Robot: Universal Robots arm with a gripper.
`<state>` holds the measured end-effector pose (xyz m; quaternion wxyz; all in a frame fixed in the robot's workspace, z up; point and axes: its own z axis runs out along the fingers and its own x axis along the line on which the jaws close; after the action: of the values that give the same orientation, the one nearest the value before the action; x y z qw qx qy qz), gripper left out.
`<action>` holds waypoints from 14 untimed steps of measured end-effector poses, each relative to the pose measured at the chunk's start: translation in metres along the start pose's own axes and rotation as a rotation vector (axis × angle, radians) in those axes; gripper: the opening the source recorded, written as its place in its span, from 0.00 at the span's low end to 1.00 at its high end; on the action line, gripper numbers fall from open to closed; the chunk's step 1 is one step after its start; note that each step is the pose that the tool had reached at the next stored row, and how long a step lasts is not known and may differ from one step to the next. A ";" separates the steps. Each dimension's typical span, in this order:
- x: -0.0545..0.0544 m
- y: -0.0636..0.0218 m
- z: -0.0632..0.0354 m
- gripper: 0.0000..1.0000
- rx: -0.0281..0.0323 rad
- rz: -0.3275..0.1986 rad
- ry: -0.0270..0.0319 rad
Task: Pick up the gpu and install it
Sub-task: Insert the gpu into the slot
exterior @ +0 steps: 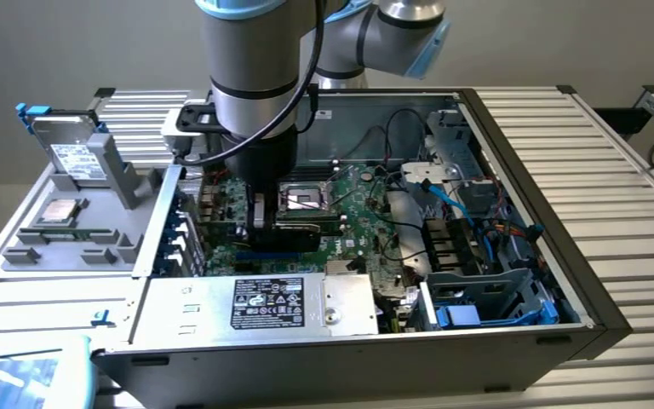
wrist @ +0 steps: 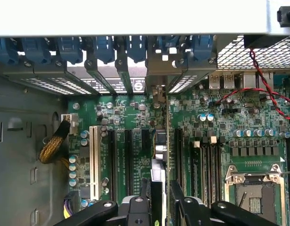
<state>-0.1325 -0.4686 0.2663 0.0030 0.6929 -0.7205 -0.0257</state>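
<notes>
Gripping the gpu (wrist: 158, 151) edge-on, the claw (wrist: 159, 190) is standing part-closed with a finger on each side of it. The card is hanging upright over the motherboard (wrist: 131, 113) slots, inside the open case (exterior: 500, 136), near the middle of the exterior view.

A slatted metal table (exterior: 605, 145) bears the open computer case (exterior: 339, 345) around the claw (exterior: 266, 225). A grey tray (exterior: 31, 256) lies outside the case, well off from the claw.

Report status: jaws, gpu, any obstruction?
Gripper low inside case, jaws shut on gpu. Card upright, edge-on over motherboard slots. Seating unclear. Red wires off to the side, clear.
</notes>
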 end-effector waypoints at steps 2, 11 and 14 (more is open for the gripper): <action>0.000 0.0000 0.0001 0.27 -0.0008 0.000 0.0000; -0.003 0.0001 0.0013 0.27 -0.0017 -0.001 0.0037; -0.003 0.0000 0.0020 0.27 -0.0016 -0.002 0.0071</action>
<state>-0.1325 -0.4654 0.2644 0.0061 0.6937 -0.7199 -0.0238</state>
